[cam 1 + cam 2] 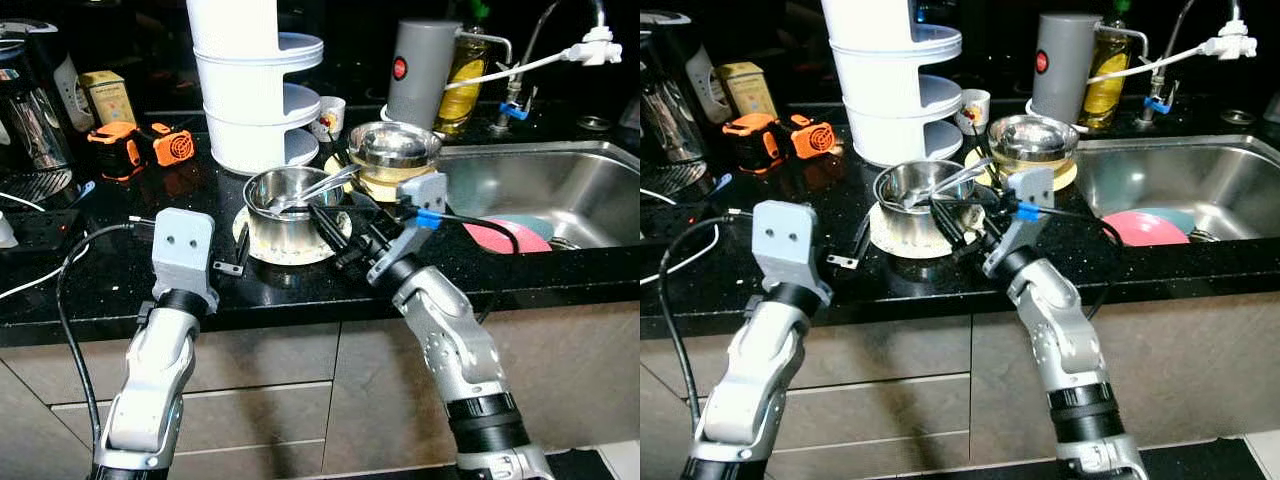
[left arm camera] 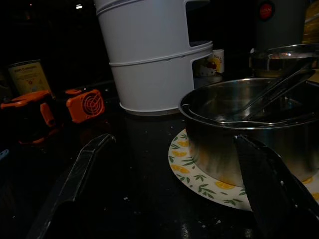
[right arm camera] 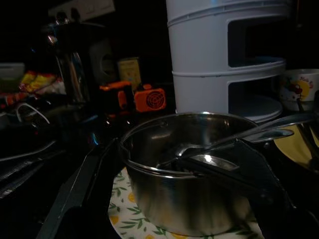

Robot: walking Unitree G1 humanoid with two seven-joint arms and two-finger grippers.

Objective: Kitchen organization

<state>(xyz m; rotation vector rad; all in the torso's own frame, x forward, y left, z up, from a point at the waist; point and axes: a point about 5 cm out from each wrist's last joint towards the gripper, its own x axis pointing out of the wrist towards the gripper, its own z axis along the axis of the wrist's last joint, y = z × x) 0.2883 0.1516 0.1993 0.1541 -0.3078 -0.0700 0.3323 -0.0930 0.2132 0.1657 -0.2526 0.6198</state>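
At frame centre my right gripper [image 1: 325, 225] spreads astride the pot [image 1: 285, 200] rim, whose spoon [image 3: 234, 139] my right wrist view reveals; left gripper [image 2: 169, 184] spread beside.

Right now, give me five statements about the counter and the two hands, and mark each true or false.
1. The steel pot stands on a leaf-patterned plate. True.
2. The pink plate lies on the counter. False: it is in the sink.
3. The right hand is at the pot's rim, open. True.
4. The left hand grips the orange fan. False: it is open, holding nothing.
5. Utensils rest inside the pot. True.
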